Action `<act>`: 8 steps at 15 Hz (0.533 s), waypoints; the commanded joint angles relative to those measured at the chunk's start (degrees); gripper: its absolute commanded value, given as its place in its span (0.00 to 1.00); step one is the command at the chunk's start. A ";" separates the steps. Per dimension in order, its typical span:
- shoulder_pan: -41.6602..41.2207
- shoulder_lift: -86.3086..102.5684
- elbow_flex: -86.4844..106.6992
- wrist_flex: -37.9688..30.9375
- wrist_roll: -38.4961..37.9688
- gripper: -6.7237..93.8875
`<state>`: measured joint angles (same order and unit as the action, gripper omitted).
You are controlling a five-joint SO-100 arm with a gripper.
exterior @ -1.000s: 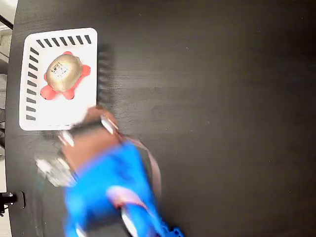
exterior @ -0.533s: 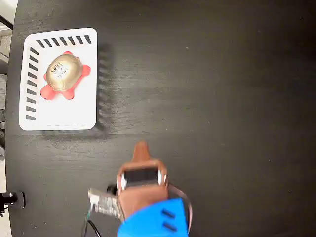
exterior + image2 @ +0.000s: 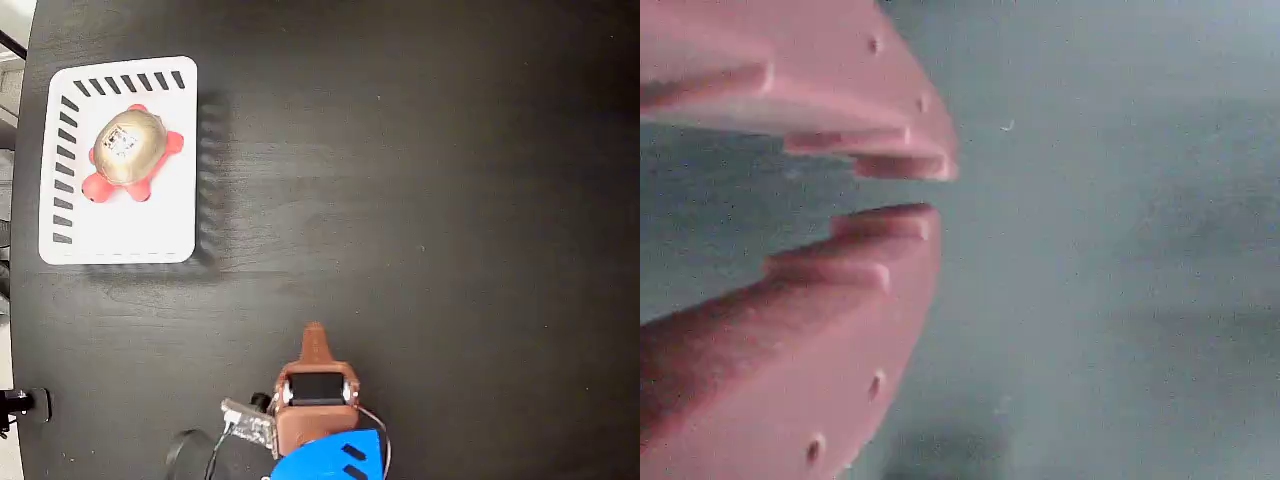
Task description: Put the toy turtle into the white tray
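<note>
One small rubbery toy turtle (image 3: 128,152) with pink-red head and feet and a shiny grey-gold domed shell lies inside one flat white rectangular plastic tray (image 3: 140,228) with dark slanted slots along its top and left edges in the fixed view. The turtle sits in the upper half of the tray, its long axis slanting from lower left to upper right; which end is the head I cannot tell. The lower half of the tray is bare white.

The tray lies at the upper left corner of the dark wood-grain surface (image 3: 430,200), close to the surface's left edge. The rest of the surface is open to the right and below.

One reddish-brown two-finger gripper (image 3: 314,333) on a blue arm sits at the bottom edge, well apart from the tray, tip pointing up in the picture. In the wrist view the gripper (image 3: 910,190) holds nothing, its fingers (image 3: 790,330) nearly together with a narrow gap at the tips.
</note>
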<state>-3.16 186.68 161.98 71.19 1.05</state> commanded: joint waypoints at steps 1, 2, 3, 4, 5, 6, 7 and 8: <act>-1.76 2.99 1.85 3.69 2.37 0.06; -1.67 4.13 2.55 4.48 2.90 0.06; -1.41 5.63 3.34 5.80 3.08 0.06; -0.70 6.15 4.13 6.06 3.87 0.06; 0.18 6.15 4.13 6.06 4.04 0.06; 0.18 6.15 4.13 6.06 4.04 0.06; 0.18 6.15 4.13 6.06 4.04 0.06; 0.53 6.15 4.13 6.06 4.04 0.06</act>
<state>-2.29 188.44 166.64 76.82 4.57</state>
